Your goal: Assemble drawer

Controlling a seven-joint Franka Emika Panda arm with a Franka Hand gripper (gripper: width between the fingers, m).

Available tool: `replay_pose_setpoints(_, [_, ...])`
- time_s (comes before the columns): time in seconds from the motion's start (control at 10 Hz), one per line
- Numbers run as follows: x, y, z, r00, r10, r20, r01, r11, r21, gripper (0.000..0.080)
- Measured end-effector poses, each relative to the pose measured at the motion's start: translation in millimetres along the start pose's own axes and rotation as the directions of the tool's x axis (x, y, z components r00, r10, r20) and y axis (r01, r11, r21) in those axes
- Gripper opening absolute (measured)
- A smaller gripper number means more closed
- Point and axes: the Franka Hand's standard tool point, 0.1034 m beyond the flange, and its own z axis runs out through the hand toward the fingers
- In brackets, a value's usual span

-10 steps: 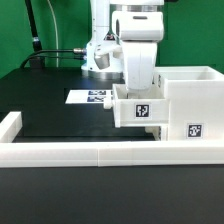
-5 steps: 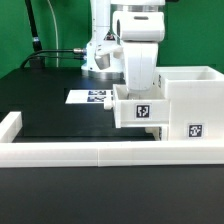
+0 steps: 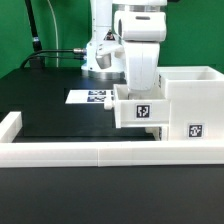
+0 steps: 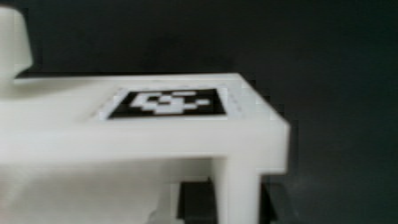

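Right of centre in the exterior frame, a small tray (image 3: 138, 108) with a square tag on its front face sits against the left side of the large housing (image 3: 190, 105), which fills the right edge behind the border wall (image 3: 100, 153). Gripper (image 3: 137, 88) hangs directly above the tray, arm vertical; its fingertips grip it. Wrist view shows the tagged tray (image 4: 143, 130) close below. Judged: tray lies just left of housing; insertion would run rightward. Marker board (image 3: 88, 97) lies behind, at centre left.
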Motion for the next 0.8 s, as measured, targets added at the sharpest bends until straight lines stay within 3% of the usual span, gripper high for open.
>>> replay_pose_setpoints(0.5, [4.4, 1.1, -0.4, 1.0, 0.002, -0.003, -0.002, 1.0, -0.009, 0.0041])
replay_pose_setpoints(0.8, [15.7, 1.5, -1.2, 1.0, -0.015, -0.006, 0.015, 1.0, -0.01, 0.0041])
